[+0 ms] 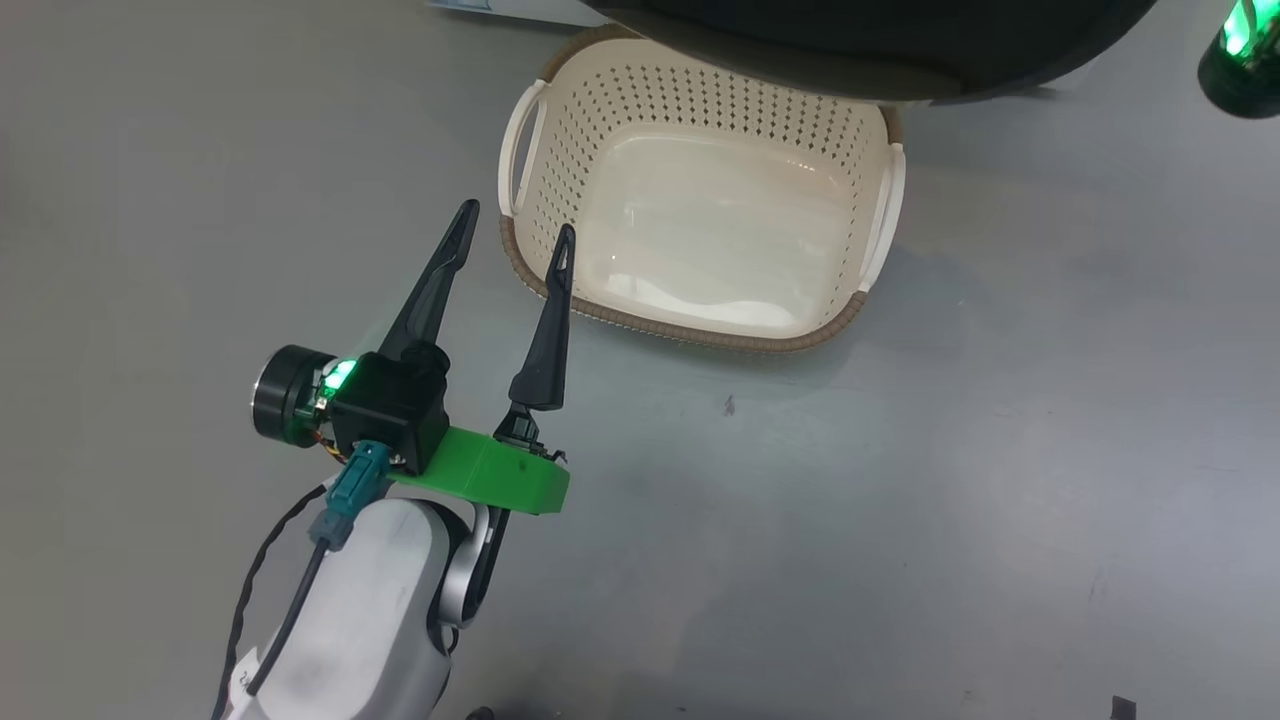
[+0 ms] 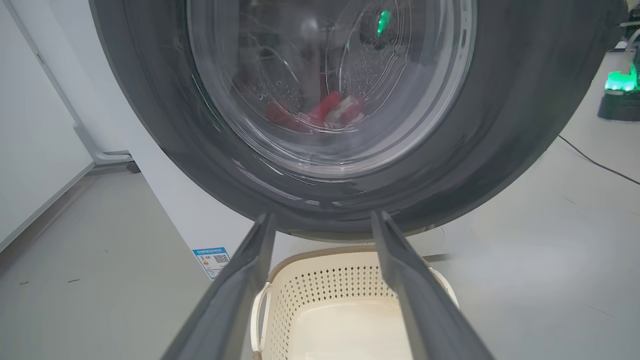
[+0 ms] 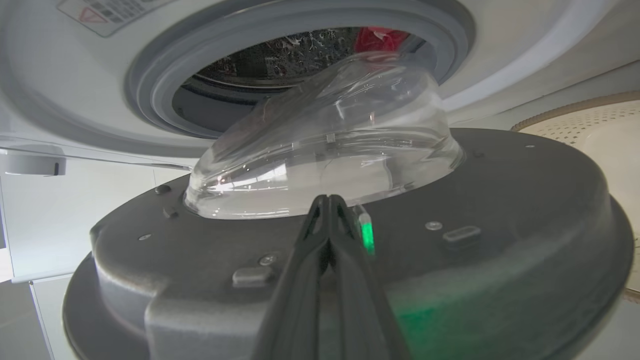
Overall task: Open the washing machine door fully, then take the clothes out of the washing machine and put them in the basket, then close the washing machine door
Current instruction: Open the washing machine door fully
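With the washing machine door partly open above the basket and the clothes lying inside the washing machine, we fear the pressed-together fingers of our right gripper may skid off its inner face, while our left gripper hovers, fingers spread.

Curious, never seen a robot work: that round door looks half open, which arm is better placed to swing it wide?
Right, probably: the right tool, shut, is at the washing machine door's inner face, ready to push. The left tool, open, hangs near the basket, outside the door.
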You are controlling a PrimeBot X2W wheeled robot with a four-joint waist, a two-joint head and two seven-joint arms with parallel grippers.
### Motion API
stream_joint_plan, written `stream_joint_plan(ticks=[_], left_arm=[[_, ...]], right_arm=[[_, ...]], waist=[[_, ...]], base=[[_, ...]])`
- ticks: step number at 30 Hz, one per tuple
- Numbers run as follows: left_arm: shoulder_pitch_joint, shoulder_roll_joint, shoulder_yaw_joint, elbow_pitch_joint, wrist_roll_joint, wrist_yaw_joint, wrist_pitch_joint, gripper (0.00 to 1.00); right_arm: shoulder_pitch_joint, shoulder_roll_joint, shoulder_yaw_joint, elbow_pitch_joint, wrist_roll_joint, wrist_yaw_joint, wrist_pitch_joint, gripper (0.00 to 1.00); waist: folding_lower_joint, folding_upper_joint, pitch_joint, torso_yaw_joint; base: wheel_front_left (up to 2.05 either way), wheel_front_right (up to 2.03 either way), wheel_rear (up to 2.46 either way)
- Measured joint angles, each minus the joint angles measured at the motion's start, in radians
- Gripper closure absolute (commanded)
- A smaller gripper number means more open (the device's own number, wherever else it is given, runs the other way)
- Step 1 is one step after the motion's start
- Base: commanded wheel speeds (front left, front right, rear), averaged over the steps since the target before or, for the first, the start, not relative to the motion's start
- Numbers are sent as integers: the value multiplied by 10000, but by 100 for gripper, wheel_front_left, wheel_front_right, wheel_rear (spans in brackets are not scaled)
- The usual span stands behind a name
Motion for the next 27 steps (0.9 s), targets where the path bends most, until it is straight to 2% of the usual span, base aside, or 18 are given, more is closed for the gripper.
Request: stream_joint_plan(ticks=[13,27], left_arm=[[360,0,13,259,8,0,0,0],[885,6,-100,617,77,0,0,0]], right_arm=[[1070,523,368,136,44,606,491,100],[2194,1413,899,357,82,957,876,100]], waist=[[0,0,-658,-131],[0,0,-1586,-290]], base=[[0,0,0],[0,0,0]])
